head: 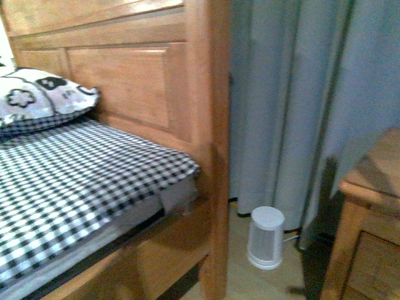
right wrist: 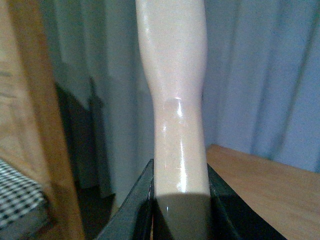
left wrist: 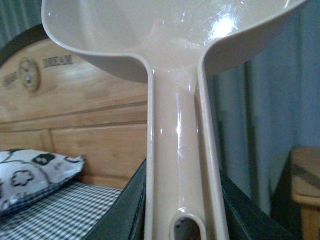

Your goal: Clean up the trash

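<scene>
your left gripper [left wrist: 184, 205] is clamped round the stem of the beige dustpan [left wrist: 170, 45], with its scoop raised in front of the wooden headboard [left wrist: 90, 135]. your right gripper [right wrist: 180, 200] is clenched on a smooth beige handle [right wrist: 174, 80]. its working end is out of frame, so i can't tell you what tool it is.

the trash shows in none of the views. it isn't on the part of the checked sheet [head: 69, 181] in view, nor on the strip of floor [head: 250, 282] around the small white cylindrical appliance [head: 265, 237] by the curtain [head: 281, 94]. so the step in hand looks like searching.

look left, over the top of the bed, before you drop either arm. once you find the wad, set the dustpan lip flat beside it, then work the other tool toward the scoop. mind the bedpost [head: 215, 156] on the way down.
</scene>
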Robot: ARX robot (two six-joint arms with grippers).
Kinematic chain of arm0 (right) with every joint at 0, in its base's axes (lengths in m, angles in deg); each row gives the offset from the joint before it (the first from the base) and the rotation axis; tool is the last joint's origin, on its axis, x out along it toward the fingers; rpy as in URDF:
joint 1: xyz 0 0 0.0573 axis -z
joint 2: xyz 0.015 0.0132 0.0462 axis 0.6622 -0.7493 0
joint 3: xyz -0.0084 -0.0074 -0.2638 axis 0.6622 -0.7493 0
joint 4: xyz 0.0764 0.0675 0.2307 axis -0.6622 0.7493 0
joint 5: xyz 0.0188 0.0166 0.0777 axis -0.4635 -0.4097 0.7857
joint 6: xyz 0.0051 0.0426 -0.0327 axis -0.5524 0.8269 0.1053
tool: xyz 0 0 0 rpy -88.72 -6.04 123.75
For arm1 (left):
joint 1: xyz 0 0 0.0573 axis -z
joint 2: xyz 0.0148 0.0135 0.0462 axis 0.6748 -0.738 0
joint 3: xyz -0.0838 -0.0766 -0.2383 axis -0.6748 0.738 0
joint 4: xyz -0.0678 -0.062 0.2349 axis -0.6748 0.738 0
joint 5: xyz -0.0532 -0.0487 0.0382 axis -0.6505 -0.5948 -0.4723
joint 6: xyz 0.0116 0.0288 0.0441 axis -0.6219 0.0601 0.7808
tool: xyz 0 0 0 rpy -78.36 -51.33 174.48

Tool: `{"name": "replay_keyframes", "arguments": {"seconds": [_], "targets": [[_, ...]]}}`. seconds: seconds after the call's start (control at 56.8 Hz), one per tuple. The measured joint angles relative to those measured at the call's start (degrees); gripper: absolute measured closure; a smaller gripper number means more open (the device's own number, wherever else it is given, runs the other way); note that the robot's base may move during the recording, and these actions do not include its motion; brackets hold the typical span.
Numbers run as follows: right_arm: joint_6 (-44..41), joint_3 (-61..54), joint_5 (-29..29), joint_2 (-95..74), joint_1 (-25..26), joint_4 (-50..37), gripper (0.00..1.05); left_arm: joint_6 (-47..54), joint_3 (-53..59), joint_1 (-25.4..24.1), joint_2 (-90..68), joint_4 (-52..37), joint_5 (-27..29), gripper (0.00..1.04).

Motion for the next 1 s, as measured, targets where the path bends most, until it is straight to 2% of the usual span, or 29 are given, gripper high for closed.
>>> {"name": "replay_keyframes", "arguments": {"seconds": [1.003], "targets": [[-0.17, 0.00, 0.68, -0.42, -0.24, 0.02, 0.84, -0.24, 0.00, -0.15, 0.20, -0.02, 0.37, 0.77]]}}
